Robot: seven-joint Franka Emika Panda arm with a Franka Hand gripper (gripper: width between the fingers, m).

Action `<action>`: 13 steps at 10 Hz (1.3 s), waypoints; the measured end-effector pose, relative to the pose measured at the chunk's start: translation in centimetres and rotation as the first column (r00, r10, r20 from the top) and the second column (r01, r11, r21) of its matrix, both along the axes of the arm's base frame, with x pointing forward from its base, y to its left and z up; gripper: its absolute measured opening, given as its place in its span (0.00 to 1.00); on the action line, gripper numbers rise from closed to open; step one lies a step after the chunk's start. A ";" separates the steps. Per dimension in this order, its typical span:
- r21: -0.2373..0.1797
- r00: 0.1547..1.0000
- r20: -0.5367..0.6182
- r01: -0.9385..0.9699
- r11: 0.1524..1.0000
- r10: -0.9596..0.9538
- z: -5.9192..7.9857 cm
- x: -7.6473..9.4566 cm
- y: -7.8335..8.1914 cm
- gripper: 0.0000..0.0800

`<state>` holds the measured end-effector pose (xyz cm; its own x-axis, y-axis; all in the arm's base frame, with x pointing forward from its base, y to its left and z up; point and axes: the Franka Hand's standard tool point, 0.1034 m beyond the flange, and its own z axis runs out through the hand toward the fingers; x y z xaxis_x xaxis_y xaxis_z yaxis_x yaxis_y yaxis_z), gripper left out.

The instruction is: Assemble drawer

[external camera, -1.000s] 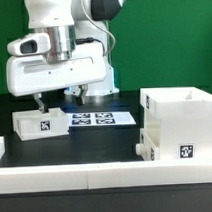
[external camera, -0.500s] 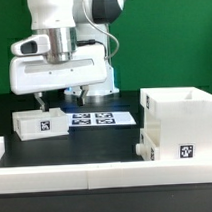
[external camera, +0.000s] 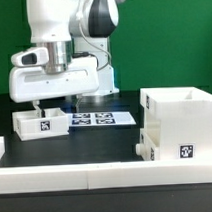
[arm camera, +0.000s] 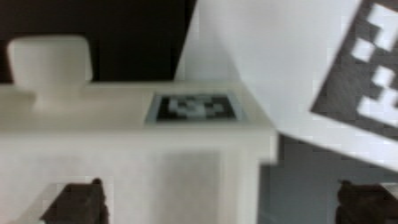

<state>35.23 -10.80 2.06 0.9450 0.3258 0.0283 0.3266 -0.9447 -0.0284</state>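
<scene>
The drawer's tall white shell (external camera: 180, 113) stands at the exterior view's right, with a small tagged tray (external camera: 174, 148) low against its front. A second small open-top tray (external camera: 39, 124) sits at the exterior view's left. My gripper (external camera: 51, 105) straddles this tray's side wall, one finger inside, open and empty. In the wrist view the tray (arm camera: 143, 160) fills the lower left, with a marker tag (arm camera: 192, 107) on its rim and a knob (arm camera: 50, 62) beyond. The dark fingertips (arm camera: 77, 200) stand wide apart, and part of the tray lies between them.
The marker board (external camera: 95, 118) lies flat beside the left tray; it also shows in the wrist view (arm camera: 338, 60). A long low white rail (external camera: 87, 176) runs along the front of the black table. The robot base stands behind, against a green backdrop.
The arm has shifted away from the exterior camera, keeping the gripper at the left tray. The drawer parts have not moved.
</scene>
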 end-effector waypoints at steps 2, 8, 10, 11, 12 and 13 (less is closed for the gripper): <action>0.004 1.000 -0.012 -0.017 1.000 0.017 -1.2 -0.7 0.1 0.81; 0.006 1.000 -0.015 -0.026 1.000 0.026 -1.6 -0.9 0.2 0.33; 0.006 1.000 -0.015 -0.026 1.000 0.026 -1.6 -0.9 0.3 0.09; 0.005 1.000 -0.012 -0.028 1.000 0.028 -1.5 -0.7 0.3 0.05; 0.006 1.000 -0.012 -0.028 1.000 0.028 -1.3 -0.4 0.5 0.05; 0.009 0.999 -0.013 -0.036 0.999 0.036 -1.0 0.1 0.9 0.05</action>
